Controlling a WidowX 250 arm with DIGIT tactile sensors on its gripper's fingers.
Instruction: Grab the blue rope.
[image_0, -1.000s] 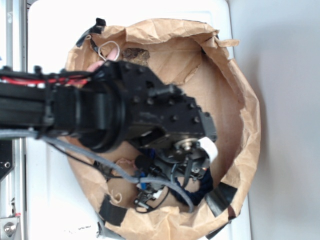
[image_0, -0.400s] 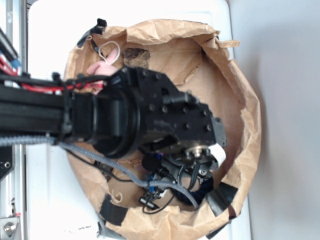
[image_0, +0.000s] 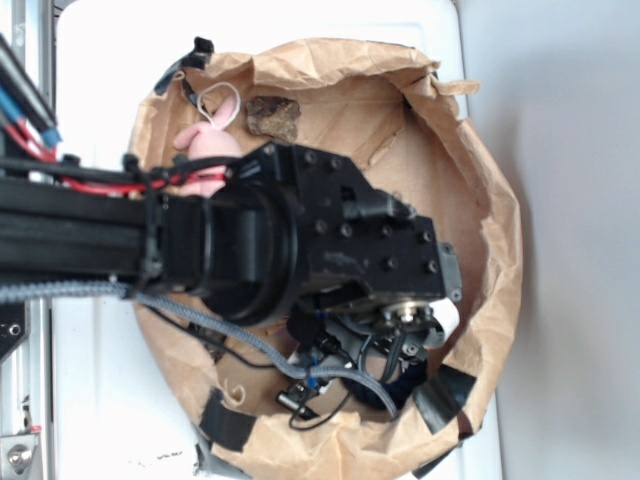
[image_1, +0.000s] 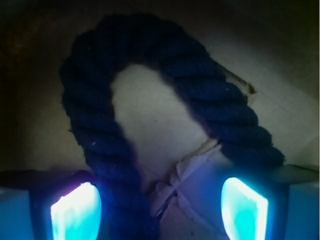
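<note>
Now that the arm has slid right over the bag (image_0: 500, 240), the gripper (image_1: 160, 205) hangs wide open astride the rope (image_1: 95, 125), ready to close

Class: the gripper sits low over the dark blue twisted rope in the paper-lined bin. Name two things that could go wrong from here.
1. The open gripper straddles only one leg of the U-bent dark blue twisted rope; the other leg lies by a glowing fingertip and might get pinched or slip.
2. Closing could snag the crumpled brown paper lining.
</note>
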